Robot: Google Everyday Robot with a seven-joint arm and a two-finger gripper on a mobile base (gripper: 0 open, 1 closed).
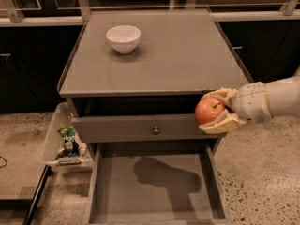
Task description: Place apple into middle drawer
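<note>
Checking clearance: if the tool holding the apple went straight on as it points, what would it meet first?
The tool, shut on the apple, points image-left, above the open middle drawer. It would probably graze the knobbed drawer front first; depth is unclear, so the way may be free.

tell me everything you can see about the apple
The apple is round, red-orange with a paler yellowish patch, smooth-skinned, and has a short dark stem pointing up and to the right. It is off the tabletop and held in the air by the gripper, one cream finger over its top and one under it. It sits at the cabinet's front right corner, level with the knobbed drawer front and above the right side of the open middle drawer. Only the fingers touch it.
</note>
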